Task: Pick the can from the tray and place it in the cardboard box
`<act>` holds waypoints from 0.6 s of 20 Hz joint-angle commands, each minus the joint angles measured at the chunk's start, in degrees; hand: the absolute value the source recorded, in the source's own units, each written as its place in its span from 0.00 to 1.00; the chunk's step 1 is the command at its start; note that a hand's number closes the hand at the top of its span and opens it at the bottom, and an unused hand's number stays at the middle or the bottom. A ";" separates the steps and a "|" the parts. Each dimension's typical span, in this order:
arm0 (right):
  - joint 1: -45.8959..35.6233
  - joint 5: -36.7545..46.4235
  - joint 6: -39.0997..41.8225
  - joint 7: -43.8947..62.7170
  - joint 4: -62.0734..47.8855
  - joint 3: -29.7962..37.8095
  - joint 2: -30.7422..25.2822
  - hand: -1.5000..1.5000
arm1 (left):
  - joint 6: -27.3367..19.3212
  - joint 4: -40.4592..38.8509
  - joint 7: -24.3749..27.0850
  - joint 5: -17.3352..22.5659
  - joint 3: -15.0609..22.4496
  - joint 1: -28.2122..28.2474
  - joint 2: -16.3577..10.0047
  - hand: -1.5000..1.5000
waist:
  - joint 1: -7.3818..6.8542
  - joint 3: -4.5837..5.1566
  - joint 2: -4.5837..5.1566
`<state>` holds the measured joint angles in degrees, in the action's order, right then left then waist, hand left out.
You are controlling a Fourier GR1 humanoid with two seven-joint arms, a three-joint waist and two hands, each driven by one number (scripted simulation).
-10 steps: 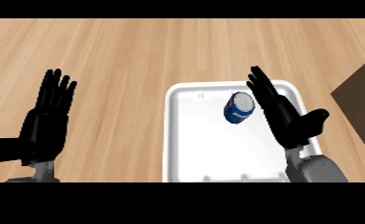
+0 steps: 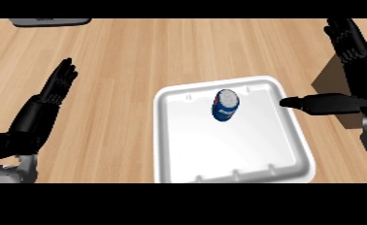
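Note:
A blue can with a silver top stands upright on the white tray, near its far edge. My right hand is at the view's right edge, open, with fingers pointing up and the thumb stretched left over the tray's rim. The thumb tip ends a short way right of the can and does not touch it. A brown corner of the cardboard box shows behind this hand, partly hidden by it. My left hand rests open at the left, fingers up, far from the tray.
A grey object lies at the far left edge of the wooden counter. Bare wood stretches between my left hand and the tray.
My right hand has swung right and farther away from the can, toward the box. The can stays on the tray. The left hand has tilted from upright to a diagonal lean.

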<state>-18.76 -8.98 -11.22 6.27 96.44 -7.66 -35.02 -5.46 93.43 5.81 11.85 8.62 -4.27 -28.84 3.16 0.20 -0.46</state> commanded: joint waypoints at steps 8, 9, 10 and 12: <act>7.14 15.29 6.11 -4.07 11.86 -1.92 -13.16 0.00 | 3.97 -3.25 1.12 -6.47 4.76 -4.06 0.46 0.50 | -2.40 -0.15 0.22; 5.60 15.32 8.10 -2.41 11.59 -1.42 -14.50 0.00 | 5.99 -7.35 1.11 -4.74 2.71 -8.19 0.35 0.50 | -2.24 -0.13 0.43; 2.99 17.81 8.52 0.15 10.06 -3.83 -13.77 0.00 | 5.26 -6.04 -0.38 -5.82 3.49 -8.52 0.77 0.50 | -3.00 -0.14 0.49; -0.05 16.36 14.24 7.13 11.71 -4.52 -17.31 0.00 | 7.79 -6.60 -0.51 -3.57 1.71 -8.80 -0.76 0.50 | -3.34 -0.07 0.43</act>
<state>-15.36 5.31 -2.52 6.38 105.95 -10.09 -48.47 0.08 87.49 6.15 7.18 11.35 -11.77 -28.94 0.73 0.07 -0.05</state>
